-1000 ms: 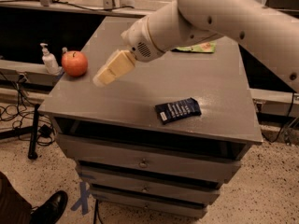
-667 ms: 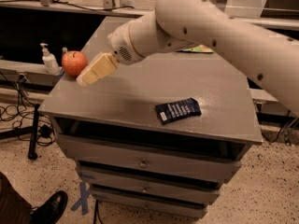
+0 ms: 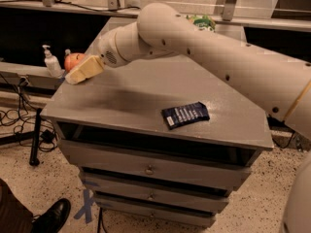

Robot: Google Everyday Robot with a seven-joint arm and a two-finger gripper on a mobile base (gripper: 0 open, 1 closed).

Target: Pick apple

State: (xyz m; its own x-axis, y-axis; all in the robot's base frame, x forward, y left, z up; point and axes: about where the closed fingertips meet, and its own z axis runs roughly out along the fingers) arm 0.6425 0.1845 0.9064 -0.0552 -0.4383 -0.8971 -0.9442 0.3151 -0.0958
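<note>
reaching left across the surface (image 3: pixel 146 98), claw (image 3: pixel 81 72) now has apple (image 3: pixel 72 59) just behind it; opening cannot be told, grasp pending.

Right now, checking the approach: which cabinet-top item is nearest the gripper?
The apple, right beside the gripper; the blue packet and green bag lie farther away.

Arm stretched across the view, gripper at far left.
The white arm (image 3: pixel 228 62) runs from the right edge up to a bent elbow (image 3: pixel 158 23); the wrist (image 3: pixel 115 50) angles down-left, ending in the tan gripper (image 3: pixel 81 72), tilted downward.
</note>
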